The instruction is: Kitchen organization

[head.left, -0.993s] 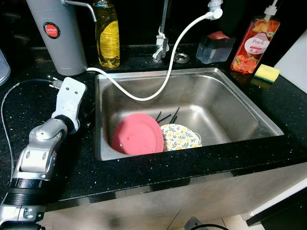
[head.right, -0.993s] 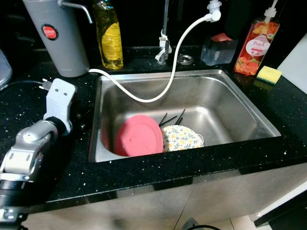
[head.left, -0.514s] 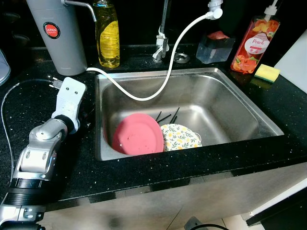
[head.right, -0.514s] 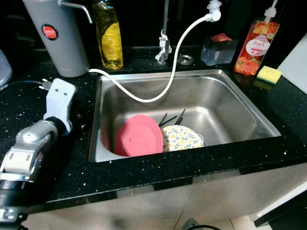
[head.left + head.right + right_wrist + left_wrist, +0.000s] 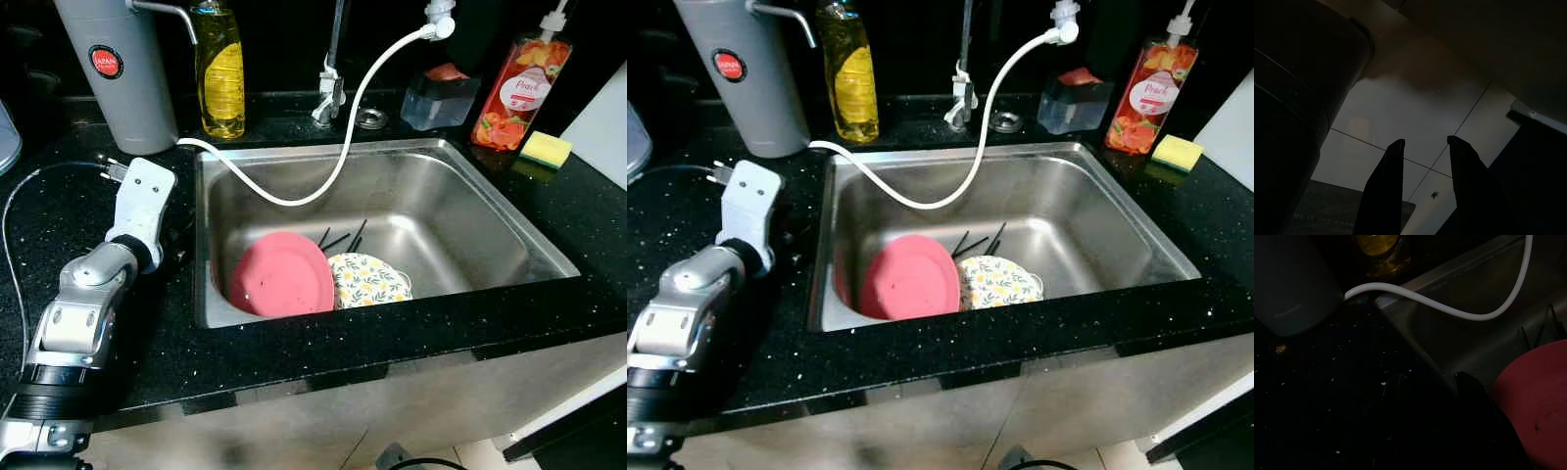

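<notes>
A pink plate (image 5: 282, 274) leans in the near left corner of the steel sink (image 5: 470, 206), also seen in the left wrist view as the pink plate (image 5: 1537, 401). A floral dish (image 5: 367, 279) lies next to it, with thin black utensils (image 5: 343, 238) behind. My left arm (image 5: 93, 284) rests on the black counter left of the sink. My left gripper (image 5: 1427, 384) is open over the counter at the sink's left rim, holding nothing. My right gripper (image 5: 1425, 144) hangs open over floor tiles.
A white hose (image 5: 333, 166) loops from the tap (image 5: 330, 93) over the sink to the grey water filter. A grey water filter (image 5: 118, 69) and yellow soap bottle (image 5: 220, 69) stand at the back left. A peach soap bottle (image 5: 514, 88), sponge (image 5: 545, 149) and clear holder (image 5: 438, 98) stand at the back right. A plug and cable (image 5: 113, 169) lie by my left wrist.
</notes>
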Tool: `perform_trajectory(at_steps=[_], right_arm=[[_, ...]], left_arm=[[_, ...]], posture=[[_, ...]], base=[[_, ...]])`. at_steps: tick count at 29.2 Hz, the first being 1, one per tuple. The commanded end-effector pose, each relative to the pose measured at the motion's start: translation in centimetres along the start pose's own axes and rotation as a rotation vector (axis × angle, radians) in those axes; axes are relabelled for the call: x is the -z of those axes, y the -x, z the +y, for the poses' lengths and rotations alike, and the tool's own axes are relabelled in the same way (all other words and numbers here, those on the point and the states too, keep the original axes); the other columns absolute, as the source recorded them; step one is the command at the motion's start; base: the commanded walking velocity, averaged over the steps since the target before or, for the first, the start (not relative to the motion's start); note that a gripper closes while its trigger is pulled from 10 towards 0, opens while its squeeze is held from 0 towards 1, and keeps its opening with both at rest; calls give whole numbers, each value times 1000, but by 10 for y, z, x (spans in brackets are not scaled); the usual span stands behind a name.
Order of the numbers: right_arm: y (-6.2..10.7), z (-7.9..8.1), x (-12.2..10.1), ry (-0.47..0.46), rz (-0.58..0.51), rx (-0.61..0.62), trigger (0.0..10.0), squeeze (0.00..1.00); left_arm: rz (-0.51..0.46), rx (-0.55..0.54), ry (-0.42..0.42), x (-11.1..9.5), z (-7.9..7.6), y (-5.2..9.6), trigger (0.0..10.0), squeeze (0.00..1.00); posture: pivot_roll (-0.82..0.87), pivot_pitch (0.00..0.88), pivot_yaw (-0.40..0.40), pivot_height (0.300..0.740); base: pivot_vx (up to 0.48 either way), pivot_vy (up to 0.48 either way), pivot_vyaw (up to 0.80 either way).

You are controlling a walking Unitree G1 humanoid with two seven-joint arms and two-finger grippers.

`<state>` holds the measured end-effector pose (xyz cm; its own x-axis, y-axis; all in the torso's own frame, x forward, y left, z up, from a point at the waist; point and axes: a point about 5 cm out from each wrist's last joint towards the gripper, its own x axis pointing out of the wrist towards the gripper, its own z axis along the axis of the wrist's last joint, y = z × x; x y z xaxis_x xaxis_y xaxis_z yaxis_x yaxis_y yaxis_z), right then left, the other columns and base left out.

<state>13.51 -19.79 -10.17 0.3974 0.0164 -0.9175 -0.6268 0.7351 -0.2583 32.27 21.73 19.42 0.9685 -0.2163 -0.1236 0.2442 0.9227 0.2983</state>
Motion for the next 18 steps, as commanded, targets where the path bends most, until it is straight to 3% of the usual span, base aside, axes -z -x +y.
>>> perform_trajectory(at_steps=[1,18], right_arm=[[0,3,1,3,1,-9,10000,0],[0,1,1,-7,3,-1,10000,0]], left_arm=[[33,2,-4,6,2,1,10000,0],[31,1,-2,5,2,-1,10000,0]], posture=[[125,15,-28,740],[119,19,-28,740]], base=[[0,0,0],[0,0,0]])
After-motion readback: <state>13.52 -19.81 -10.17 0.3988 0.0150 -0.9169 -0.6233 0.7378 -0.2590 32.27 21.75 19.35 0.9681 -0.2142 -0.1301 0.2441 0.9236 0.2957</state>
